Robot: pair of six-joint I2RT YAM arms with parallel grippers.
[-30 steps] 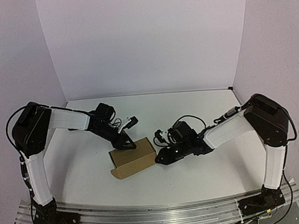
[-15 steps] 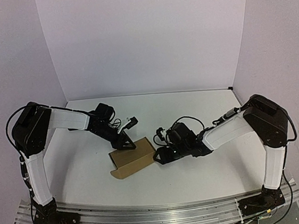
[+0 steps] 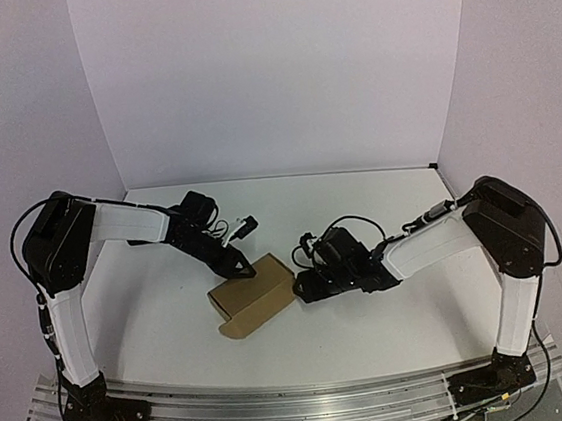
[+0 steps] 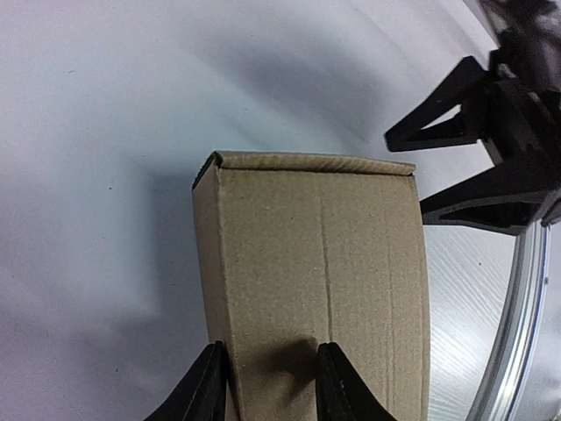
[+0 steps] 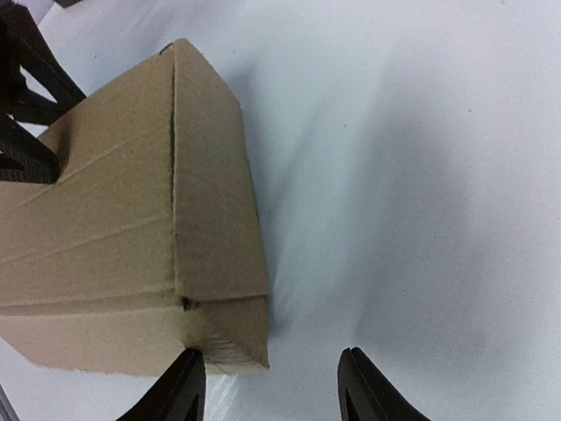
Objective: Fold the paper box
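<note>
your left gripper, jaws slightly parted and gripping nothing, seems to pin the paper box from above so your right gripper, wide and empty, can work its end.

Paper box between left gripper (touching), right gripper.

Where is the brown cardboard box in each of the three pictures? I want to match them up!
Top external: the paper box sits low in the middle, between the two arms.
Left wrist: the paper box fills the lower middle, down to the bottom edge.
Right wrist: the paper box fills the left side.
Shared landmark: the left gripper, its black fingers on the box's top in every view.
</note>
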